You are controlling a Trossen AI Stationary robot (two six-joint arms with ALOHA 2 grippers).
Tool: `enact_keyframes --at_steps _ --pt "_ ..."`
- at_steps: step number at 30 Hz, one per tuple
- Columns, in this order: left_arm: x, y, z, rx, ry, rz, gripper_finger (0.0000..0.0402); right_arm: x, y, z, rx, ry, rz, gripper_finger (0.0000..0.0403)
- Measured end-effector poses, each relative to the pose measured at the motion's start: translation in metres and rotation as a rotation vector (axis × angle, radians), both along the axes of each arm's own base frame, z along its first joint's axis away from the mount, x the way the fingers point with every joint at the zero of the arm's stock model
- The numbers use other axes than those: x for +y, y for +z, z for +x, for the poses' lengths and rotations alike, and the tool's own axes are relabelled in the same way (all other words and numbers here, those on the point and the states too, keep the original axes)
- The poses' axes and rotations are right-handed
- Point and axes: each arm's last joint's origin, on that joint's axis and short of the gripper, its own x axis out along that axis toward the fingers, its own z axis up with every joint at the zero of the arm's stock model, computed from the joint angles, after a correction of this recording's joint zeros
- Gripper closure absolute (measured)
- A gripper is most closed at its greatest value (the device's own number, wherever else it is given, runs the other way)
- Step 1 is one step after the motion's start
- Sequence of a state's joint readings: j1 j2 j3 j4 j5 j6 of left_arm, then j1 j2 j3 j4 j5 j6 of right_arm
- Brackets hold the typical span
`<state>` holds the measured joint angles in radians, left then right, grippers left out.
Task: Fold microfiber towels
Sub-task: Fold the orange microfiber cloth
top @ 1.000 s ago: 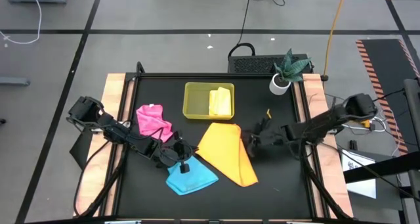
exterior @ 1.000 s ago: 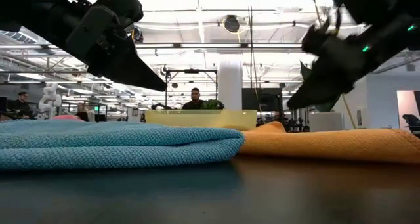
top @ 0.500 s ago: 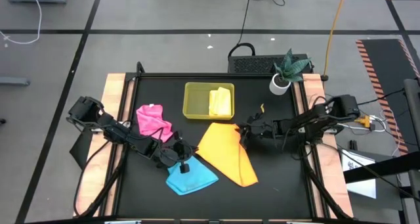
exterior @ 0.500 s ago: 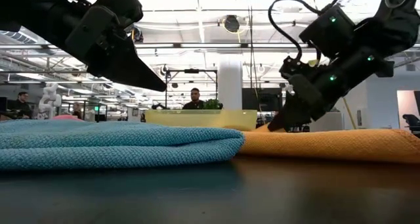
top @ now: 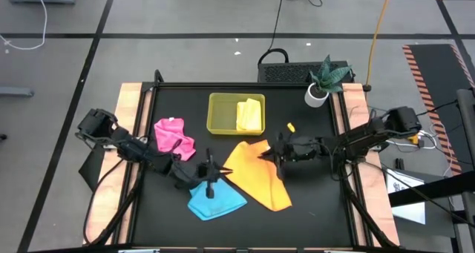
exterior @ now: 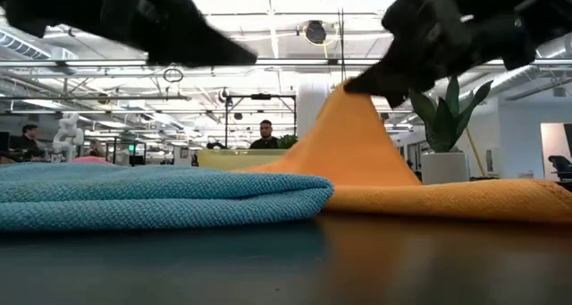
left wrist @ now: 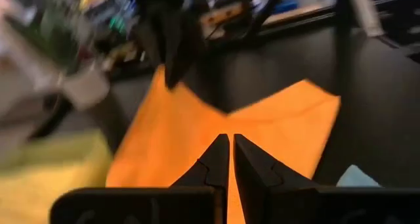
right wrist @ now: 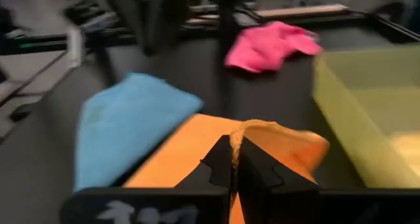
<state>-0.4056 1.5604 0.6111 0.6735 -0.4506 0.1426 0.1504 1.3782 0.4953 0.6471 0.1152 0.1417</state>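
Observation:
The orange towel [top: 256, 177] lies spread at the table's middle, its far right corner raised in a peak [exterior: 347, 95]. My right gripper [top: 267, 153] is shut on that corner. The folded sky blue towel [top: 216, 199] lies left of it near the front, resting flat on the table [exterior: 161, 196]. My left gripper [top: 219, 173] hovers shut above the blue towel, pointing at the orange one [left wrist: 230, 145]. The pink towel [top: 174, 136] lies bunched at the left. The yellow towel [top: 250, 116] sits in the tray [top: 220, 113]. My right gripper pinches the orange towel's far right corner [right wrist: 244, 127] between its two fingers, coming nearly level from the table's right side. That corner is lifted clear and the cloth slopes down from it like a tent [exterior: 357, 144]. The rest of the towel lies on the table.
A potted plant [top: 323, 81] stands at the far right corner. The tray is at the far middle. Wooden rails [top: 130, 127] border the black table on the left and right. Bare table shows between the orange towel and the right rail [top: 315, 194].
My right gripper has gone toward the table's left to the orange towel's far right corner, shut on it and risen. The corner has lifted into a peak while the rest stays flat. My left gripper has risen a little, tipped up toward level and rolled.

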Motion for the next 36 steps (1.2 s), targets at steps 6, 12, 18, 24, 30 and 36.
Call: enact_keyframes --at_steps 6,12,18,24,30,36 --pt "0.009 -0.004 0.01 -0.012 -0.159 0.091 0.033 0.013 -0.007 0.005 0.035 0.063 -0.009 0.0401" --pt "0.022 -0.023 0.032 -0.036 -0.152 0.071 0.0214 0.015 -0.022 0.01 0.066 0.066 -0.014 0.0401" --pt "0.033 -0.04 0.066 0.045 -0.109 0.033 0.0143 0.015 -0.028 0.012 0.078 0.07 -0.027 0.0401" --pt "0.036 -0.056 0.092 0.079 -0.074 0.026 0.0153 0.015 -0.029 0.012 0.083 0.069 -0.025 0.0401" --pt "0.033 -0.057 0.093 0.139 -0.037 0.046 0.0194 0.015 -0.032 0.01 0.119 0.065 -0.018 0.0401" --pt "0.019 -0.039 0.083 0.182 -0.049 0.059 0.021 0.014 -0.039 0.007 0.2 0.052 -0.001 0.0401"
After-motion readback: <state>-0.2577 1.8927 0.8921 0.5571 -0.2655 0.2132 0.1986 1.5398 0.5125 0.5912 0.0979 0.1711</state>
